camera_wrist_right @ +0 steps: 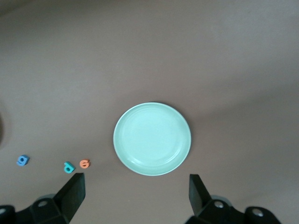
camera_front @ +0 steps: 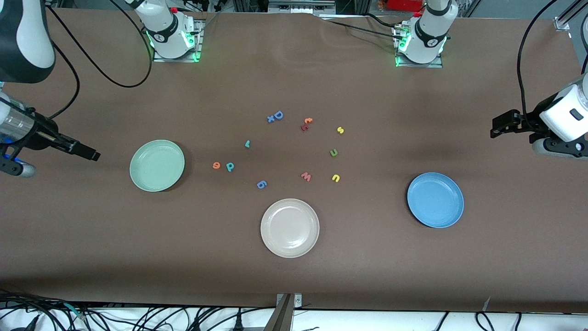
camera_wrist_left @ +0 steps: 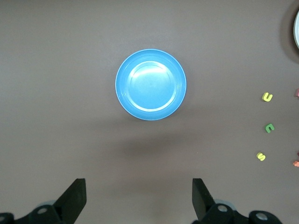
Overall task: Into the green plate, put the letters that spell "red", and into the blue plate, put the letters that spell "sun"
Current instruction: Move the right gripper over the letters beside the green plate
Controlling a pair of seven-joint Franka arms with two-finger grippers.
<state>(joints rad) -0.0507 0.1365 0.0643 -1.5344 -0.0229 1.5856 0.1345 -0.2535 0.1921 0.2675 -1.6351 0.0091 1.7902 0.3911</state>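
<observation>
The green plate (camera_front: 157, 165) (camera_wrist_right: 152, 138) lies empty toward the right arm's end, the blue plate (camera_front: 435, 200) (camera_wrist_left: 151, 84) empty toward the left arm's end. Between them lie the teal r (camera_front: 247, 144), orange e (camera_front: 216, 165) (camera_wrist_right: 84, 163) and teal d (camera_front: 230, 166) (camera_wrist_right: 68, 167). Closer to the blue plate are the yellow s (camera_front: 340, 130) (camera_wrist_left: 261, 157), green n (camera_front: 334, 152) (camera_wrist_left: 269, 128) and yellow u (camera_front: 336, 178) (camera_wrist_left: 267, 97). My right gripper (camera_front: 93, 156) (camera_wrist_right: 135, 193) hangs open over bare table beside the green plate. My left gripper (camera_front: 495, 128) (camera_wrist_left: 139, 196) hangs open over bare table beside the blue plate.
A cream-white plate (camera_front: 290, 227) lies nearest the front camera, mid-table. Other letters lie among the task's: a blue D (camera_front: 278, 115), an orange t (camera_front: 308, 121), a pink w (camera_front: 306, 176) and a blue g (camera_front: 261, 185) (camera_wrist_right: 22, 160).
</observation>
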